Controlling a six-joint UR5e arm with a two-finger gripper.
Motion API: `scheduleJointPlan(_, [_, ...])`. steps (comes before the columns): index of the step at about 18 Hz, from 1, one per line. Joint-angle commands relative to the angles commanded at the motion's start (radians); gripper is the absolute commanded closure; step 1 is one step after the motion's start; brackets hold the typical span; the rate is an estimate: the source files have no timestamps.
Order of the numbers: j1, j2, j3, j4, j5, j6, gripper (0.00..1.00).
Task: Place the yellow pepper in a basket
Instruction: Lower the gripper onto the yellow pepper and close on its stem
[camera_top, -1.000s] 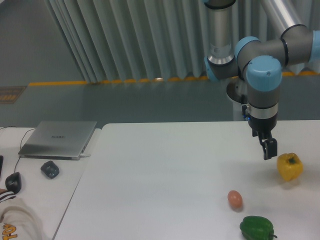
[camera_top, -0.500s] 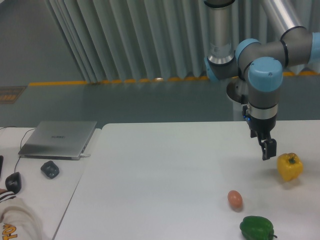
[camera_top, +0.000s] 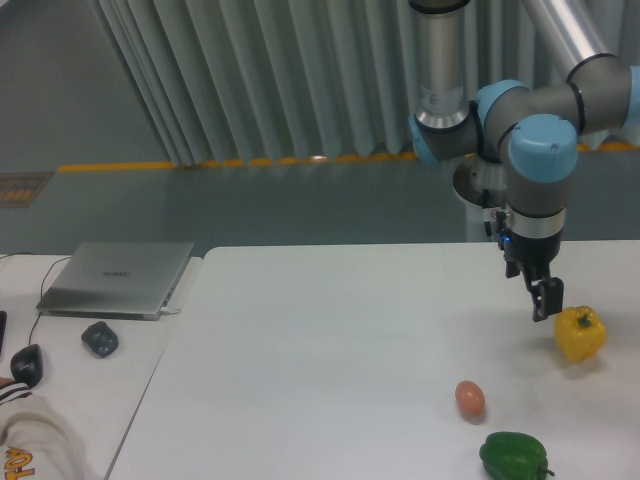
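Approach | my tool (camera_top: 543, 303) hangs just left of the yellow pepper (camera_top: 579, 333) on the bench (camera_top: 330, 350), aligning to grasp | opening: cannot tell, empty | no basket visible

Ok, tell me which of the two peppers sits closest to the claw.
The yellow pepper, just right of the claw by the table's right edge. The green pepper lies much lower, at the front.

The arm (camera_top: 480, 110) is built of silver-grey metal tubes joined by dark grey housings with light blue round caps. Below the lowest cap, a grey wrist section narrows into a small black gripper (camera_top: 543, 300) with slim fingers.
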Motion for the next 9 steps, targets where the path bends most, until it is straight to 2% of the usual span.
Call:
scheduleJointPlan(5, [0.002,-0.003,0.003,0.002,0.009,0.014,0.0])
scheduleJointPlan(9, [-0.018,-0.017,0.012,0.003,0.156,0.08,0.0])
